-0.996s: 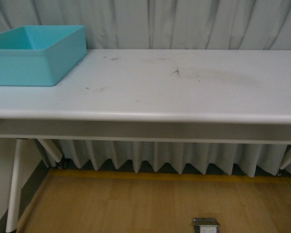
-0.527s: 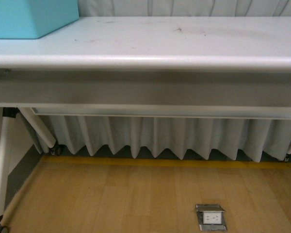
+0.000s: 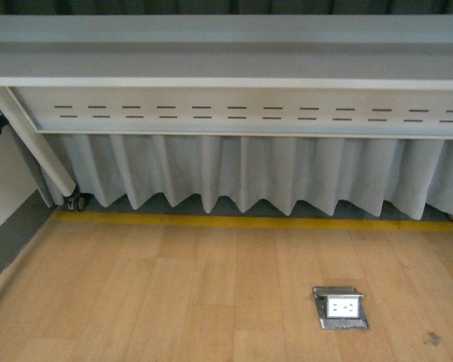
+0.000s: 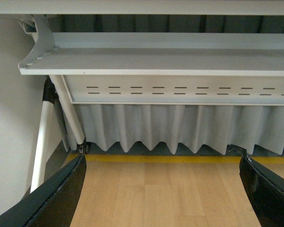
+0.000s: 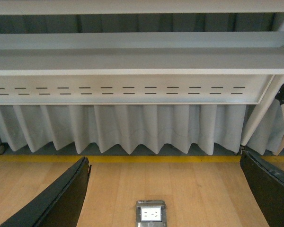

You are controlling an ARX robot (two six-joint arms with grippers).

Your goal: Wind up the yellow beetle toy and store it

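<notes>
The yellow beetle toy is out of view in every frame. Neither arm shows in the front view, which looks below the table's underside (image 3: 226, 72) at the floor. In the left wrist view my left gripper (image 4: 163, 189) is open, its black fingers (image 4: 57, 198) wide apart over bare wooden floor with nothing between them. The right gripper (image 5: 164, 189) is open in the right wrist view too, black fingers (image 5: 267, 189) spread above the floor and a floor socket (image 5: 150, 213).
The white table's perforated metal panel (image 3: 234, 113) spans the top. White pleated curtain (image 3: 241, 177) hangs behind it above a yellow floor line (image 3: 249, 222). A slanted table leg with a castor (image 3: 77, 200) stands at left. A metal floor socket (image 3: 341, 308) sits in the wooden floor.
The front view has dropped steadily: the tabletop and turquoise bin seen earlier have slid out of the top, leaving only the table's underside, curtain and floor.
</notes>
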